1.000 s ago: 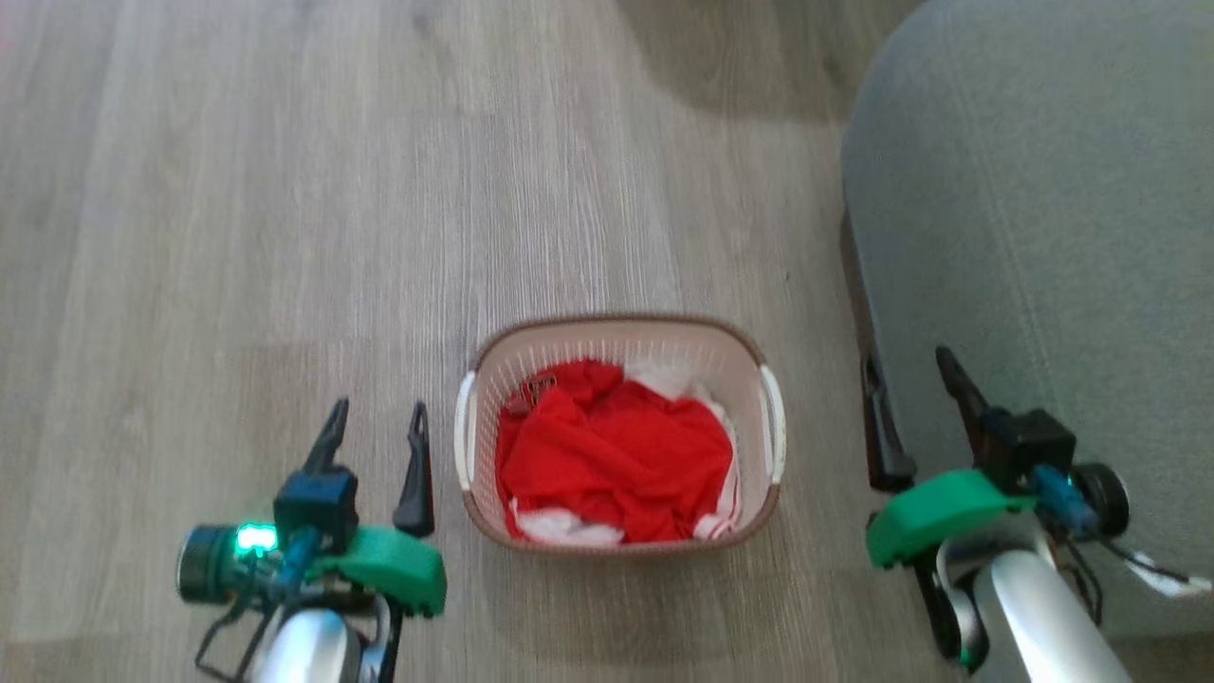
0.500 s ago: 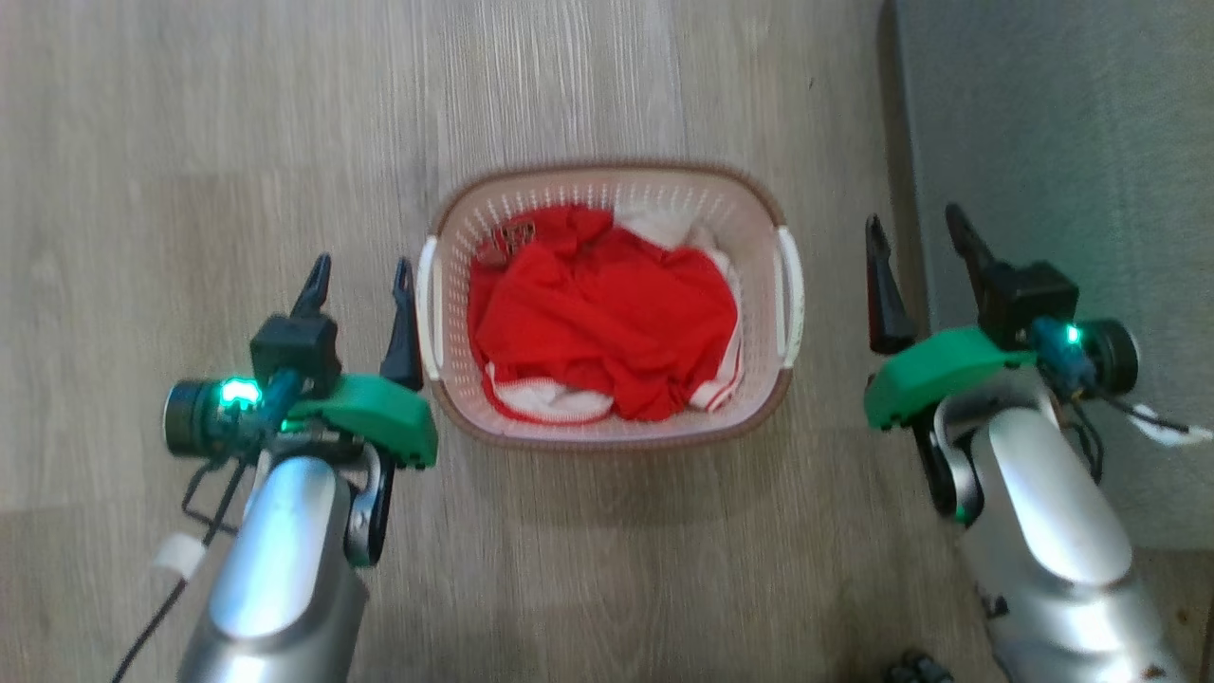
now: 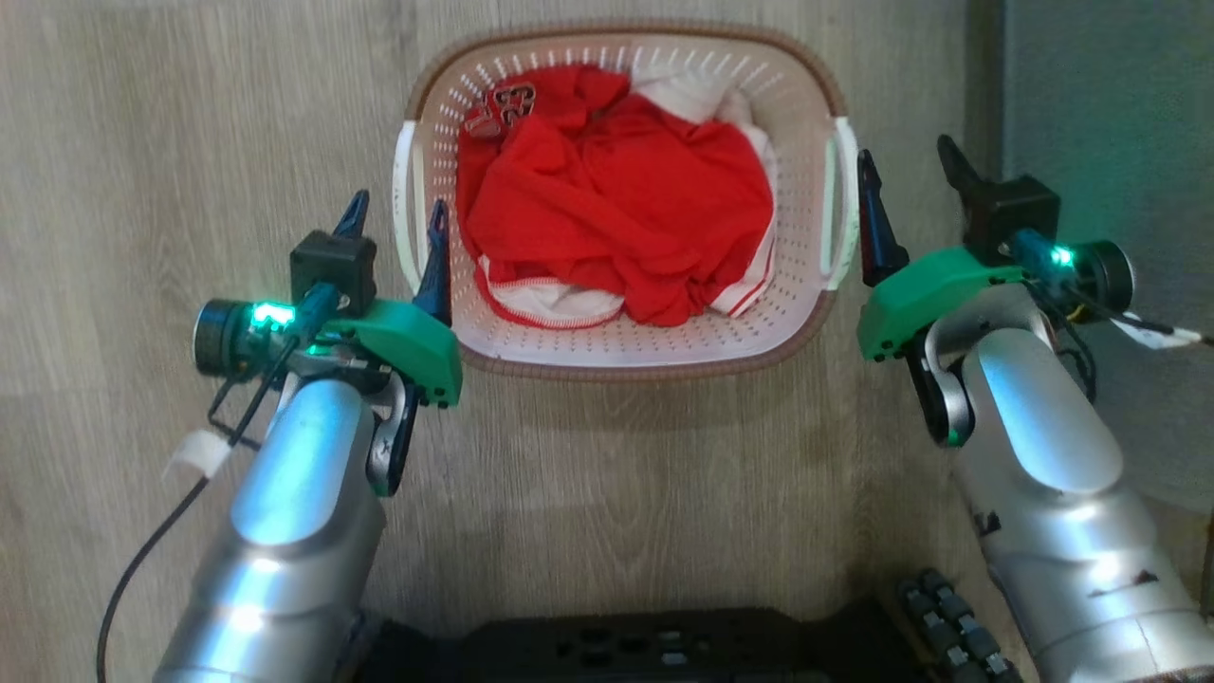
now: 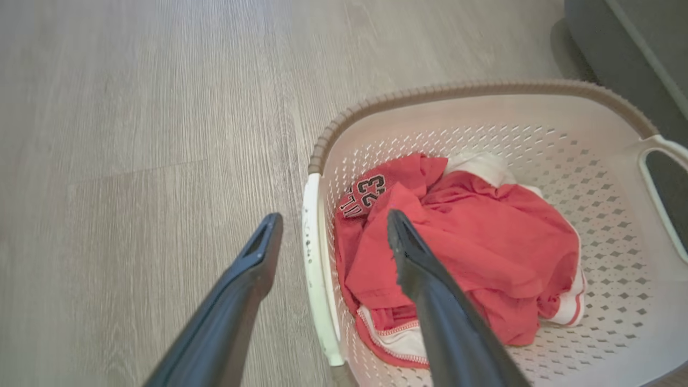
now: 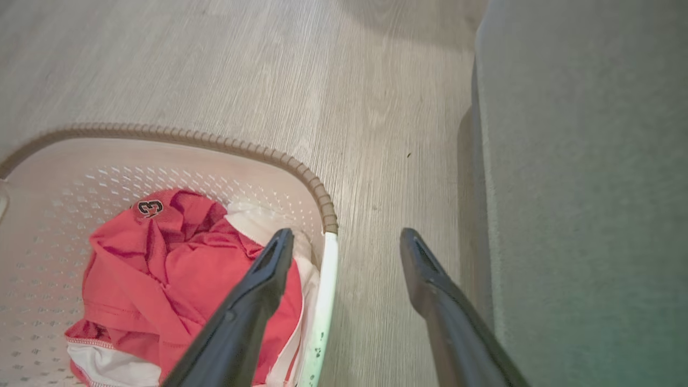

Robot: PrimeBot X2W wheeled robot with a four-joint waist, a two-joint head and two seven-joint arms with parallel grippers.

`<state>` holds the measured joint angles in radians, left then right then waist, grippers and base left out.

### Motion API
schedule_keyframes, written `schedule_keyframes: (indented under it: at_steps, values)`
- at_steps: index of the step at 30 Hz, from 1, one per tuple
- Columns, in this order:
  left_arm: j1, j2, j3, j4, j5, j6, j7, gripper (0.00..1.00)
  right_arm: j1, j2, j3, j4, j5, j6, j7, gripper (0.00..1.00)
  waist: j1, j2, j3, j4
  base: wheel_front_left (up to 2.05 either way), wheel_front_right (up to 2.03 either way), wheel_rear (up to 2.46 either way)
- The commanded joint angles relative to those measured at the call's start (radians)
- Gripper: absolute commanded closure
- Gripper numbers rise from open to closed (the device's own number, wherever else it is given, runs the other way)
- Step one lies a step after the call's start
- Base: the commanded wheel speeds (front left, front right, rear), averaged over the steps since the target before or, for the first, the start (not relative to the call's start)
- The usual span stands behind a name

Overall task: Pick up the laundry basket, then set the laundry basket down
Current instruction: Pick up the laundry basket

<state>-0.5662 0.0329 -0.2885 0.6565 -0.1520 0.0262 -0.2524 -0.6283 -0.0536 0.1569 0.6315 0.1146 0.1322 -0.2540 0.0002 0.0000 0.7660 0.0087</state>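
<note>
The laundry basket point(image 3: 616, 346) stands on the wood floor, cream-white with perforated walls and a brown rim, holding red and white clothes point(image 3: 616, 209). My left gripper point(image 3: 396, 220) is open and straddles the basket's white left handle point(image 3: 406, 209). In the left wrist view the handle point(image 4: 314, 279) runs between the two fingers of that gripper point(image 4: 333, 217). My right gripper point(image 3: 906, 156) is open at the right handle point(image 3: 839, 218). In the right wrist view that handle point(image 5: 325, 301) lies between the fingers of the gripper point(image 5: 346, 235), the inner finger over the clothes.
Grey upholstered furniture point(image 3: 1100, 95) stands close on the right, just beyond my right gripper's outer finger point(image 5: 430, 279). My dark base point(image 3: 645, 645) fills the bottom edge. Bare wood floor point(image 3: 142, 142) spreads to the left.
The head camera has tilted, so the basket sits higher in the picture. Both grippers have closed in from beside the basket to straddle its handles, staying open.
</note>
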Motion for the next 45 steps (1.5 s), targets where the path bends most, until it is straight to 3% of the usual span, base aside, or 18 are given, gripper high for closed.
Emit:
schedule_keyframes:
  at_steps: [1,11,36,37,39,42,44,45]
  values:
    - [-0.008,0.017,0.011,0.006,-0.011,-0.004,-0.009,0.0,0.005,0.003,0.025,0.006,0.014,-0.002,-0.008,0.0,-0.0002,0.0,0.044,0.013,0.0,0.0,0.0]
    - [-0.096,0.017,-0.034,0.119,-0.032,0.0,-0.009,0.0,-0.068,0.003,0.057,0.129,0.052,-0.002,-0.008,0.0,-0.0002,0.0,0.139,0.027,0.0,0.0,0.0]
    - [-0.261,0.017,-0.101,0.231,-0.065,0.001,-0.009,0.0,-0.163,0.003,0.094,0.199,0.093,-0.002,-0.008,0.0,-0.0002,0.0,0.26,0.043,0.0,0.0,0.0]
    - [-0.264,0.017,-0.105,0.231,-0.068,0.002,-0.009,0.02,-0.165,0.003,0.095,0.202,0.095,-0.002,-0.008,0.07,-0.0002,0.0,0.261,0.043,0.0,0.0,0.0]
    - [-0.268,0.017,-0.113,0.232,-0.074,0.004,-0.009,0.22,-0.169,0.003,0.098,0.206,0.1,-0.002,-0.008,0.44,-0.0002,0.0,0.264,0.043,0.0,0.0,0.0]
    - [-0.272,0.017,-0.124,0.236,-0.083,0.005,-0.009,0.52,-0.172,0.003,0.102,0.216,0.109,-0.002,-0.008,0.62,-0.0002,0.0,0.265,0.043,0.0,0.0,0.0]
    - [-0.274,0.017,-0.131,0.236,-0.089,0.007,-0.009,0.66,-0.175,0.003,0.105,0.224,0.113,-0.002,-0.008,0.91,-0.0002,0.0,0.265,0.043,0.0,0.0,0.0]
    - [-0.275,0.017,-0.135,0.236,-0.092,0.007,-0.009,0.82,-0.177,0.003,0.105,0.228,0.114,-0.002,-0.008,1.0,-0.0002,0.0,0.264,0.043,0.0,0.0,0.0]
